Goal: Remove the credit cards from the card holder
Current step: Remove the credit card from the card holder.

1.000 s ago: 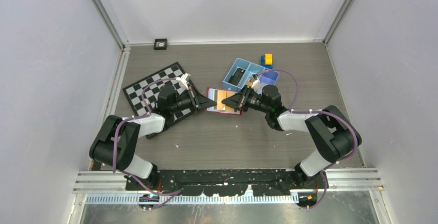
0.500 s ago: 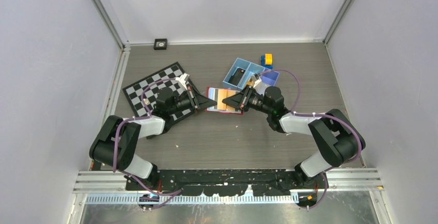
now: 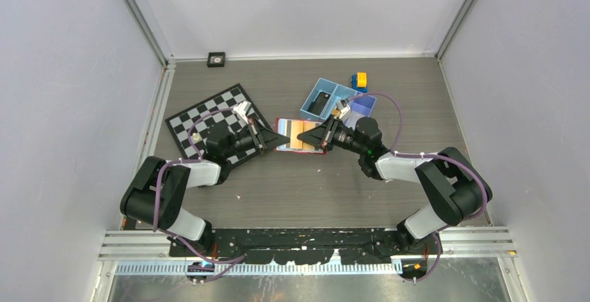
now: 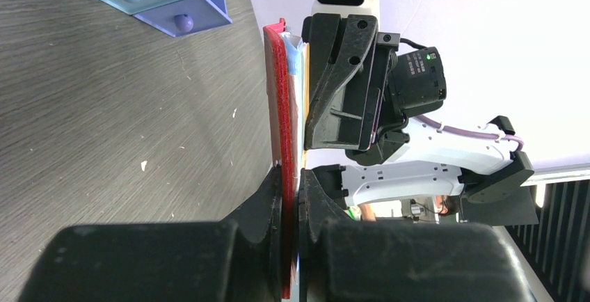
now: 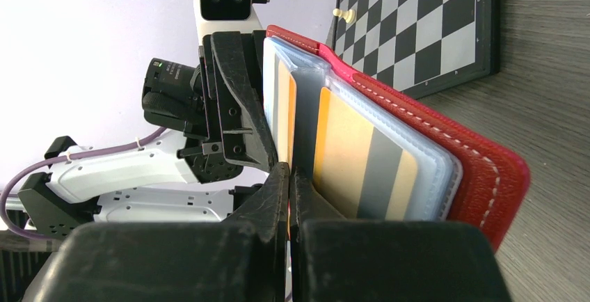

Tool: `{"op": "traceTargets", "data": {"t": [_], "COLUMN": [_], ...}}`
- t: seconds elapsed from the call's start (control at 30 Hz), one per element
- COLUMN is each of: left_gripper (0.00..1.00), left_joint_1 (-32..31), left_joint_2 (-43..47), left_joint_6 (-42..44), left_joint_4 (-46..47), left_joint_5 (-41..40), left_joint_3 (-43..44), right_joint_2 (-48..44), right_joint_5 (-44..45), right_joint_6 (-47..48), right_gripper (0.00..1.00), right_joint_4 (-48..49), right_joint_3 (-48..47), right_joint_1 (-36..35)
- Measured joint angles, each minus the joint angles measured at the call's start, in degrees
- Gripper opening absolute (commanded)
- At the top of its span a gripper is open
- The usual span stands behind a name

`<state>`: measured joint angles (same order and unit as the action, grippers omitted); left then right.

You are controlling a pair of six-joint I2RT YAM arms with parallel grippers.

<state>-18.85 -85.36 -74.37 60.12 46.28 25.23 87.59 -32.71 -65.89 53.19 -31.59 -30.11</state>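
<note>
Right wrist view alone shows two credit cards point(image 5: 362, 170) inside the open card holder point(image 5: 480, 177). Right pincer point(image 5: 289, 177): closed on one card's edge. Left pincer point(image 4: 290, 184): closed on the red cover.

Setup was a dark wood-grain tabletop point(image 3: 292, 191) boxed in by plain pale lavender walls point(image 3: 69, 107) on three sides, aluminium posts point(image 3: 139, 17) in the back corners, metal rail point(image 3: 306, 250) along the near edge. Lighting was soft and even.

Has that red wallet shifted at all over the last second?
Yes, slightly. The red wallet has crept left at its left edge, toward the chessboard, along with the left pincer clamped on it.
</note>
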Motion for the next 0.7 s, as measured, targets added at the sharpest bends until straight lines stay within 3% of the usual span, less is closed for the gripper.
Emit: {"op": "traceTargets", "data": {"t": [0.7], "left_gripper": [0.0], "left_joint_1": [4.6], "left_joint_2": [1.9], "left_joint_6": [-0.7], "left_joint_4": [2.3], "left_joint_5": [-1.6], "left_joint_3": [-2.4], "right_joint_2": [-1.4], "right_joint_5": [1.9], "right_joint_6": [0.2], "right_gripper": [0.01], "right_joint_4": [-2.1], "right_joint_3": [1.6], "right_joint_1": [2.8]}}
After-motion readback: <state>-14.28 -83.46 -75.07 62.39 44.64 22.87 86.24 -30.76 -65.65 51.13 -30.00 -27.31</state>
